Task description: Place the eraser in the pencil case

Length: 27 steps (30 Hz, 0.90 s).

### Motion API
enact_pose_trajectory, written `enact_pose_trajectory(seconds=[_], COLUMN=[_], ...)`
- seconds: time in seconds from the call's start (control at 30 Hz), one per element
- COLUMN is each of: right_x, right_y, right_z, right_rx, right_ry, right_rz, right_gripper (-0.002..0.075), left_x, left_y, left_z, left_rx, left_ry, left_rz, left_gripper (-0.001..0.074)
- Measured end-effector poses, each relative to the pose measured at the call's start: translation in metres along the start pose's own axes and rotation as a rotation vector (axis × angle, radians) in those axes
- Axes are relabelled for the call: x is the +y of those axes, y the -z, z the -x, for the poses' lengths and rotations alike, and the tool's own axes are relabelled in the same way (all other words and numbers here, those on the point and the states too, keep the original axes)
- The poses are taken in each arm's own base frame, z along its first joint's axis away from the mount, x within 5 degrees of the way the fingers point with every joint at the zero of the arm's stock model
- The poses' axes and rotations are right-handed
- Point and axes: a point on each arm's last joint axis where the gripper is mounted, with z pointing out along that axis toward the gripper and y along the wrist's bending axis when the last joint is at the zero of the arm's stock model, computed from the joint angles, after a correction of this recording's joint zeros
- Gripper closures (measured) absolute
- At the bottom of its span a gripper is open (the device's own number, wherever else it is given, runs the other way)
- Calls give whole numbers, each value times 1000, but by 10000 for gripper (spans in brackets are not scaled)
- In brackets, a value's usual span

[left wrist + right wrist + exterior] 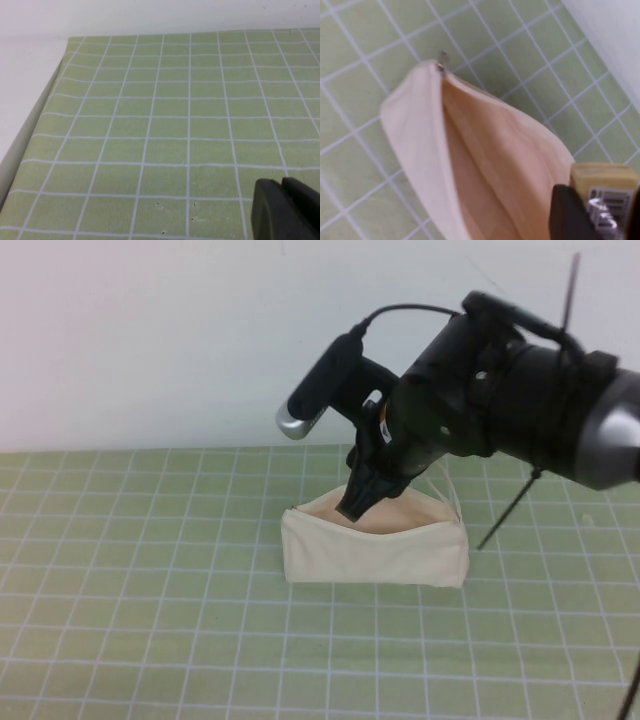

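Note:
The cream-white pencil case [375, 550] lies open on the green grid mat, its beige lining [485, 165] showing. My right gripper [358, 502] reaches down from the right, its tip at the pouch's open mouth. In the right wrist view this gripper [605, 216] is shut on the tan-yellow eraser [602, 176], barcode label up, held at the edge of the opening, above the lining. The eraser is hidden in the high view. My left gripper [284, 210] is out of the high view; its wrist view shows its fingers together, empty, over bare mat.
The green grid mat [150, 570] covers the table up to the white back wall. The mat's edge [45, 100] and white surface beyond it show in the left wrist view. A thin dark cable [510, 505] hangs right of the pouch.

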Motion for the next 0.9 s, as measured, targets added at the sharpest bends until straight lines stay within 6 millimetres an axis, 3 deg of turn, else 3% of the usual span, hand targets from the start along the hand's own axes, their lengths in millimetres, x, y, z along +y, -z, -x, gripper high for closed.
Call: enact_pose_trajectory(seconds=[0.17, 0.27, 0.4, 0.53, 0.67, 0.8, 0.9], right_x=[-9, -13, -15, -20, -29, -39, -42], right_y=[-33, -42, -42, -33, -6, 46, 86], right_z=[-10, -15, -13, -5, -2, -2, -9], right_rx=[63, 84, 69, 58, 91, 45, -41], right_ry=[-72, -125, -141, -176, -232, -288, -328], right_rz=[14, 42, 48, 42, 32, 39, 67], right_gripper=[514, 449, 325, 311, 418, 612, 692], left_x=[0, 0, 0, 0, 0, 0, 0], left_y=[0, 0, 0, 0, 0, 0, 0], left_z=[0, 0, 0, 0, 0, 0, 0], left_rx=[0, 0, 0, 0, 0, 0, 0], left_ry=[0, 0, 0, 0, 0, 0, 0], left_rz=[0, 0, 0, 0, 0, 0, 0], left_gripper=[736, 736, 736, 736, 736, 736, 736])
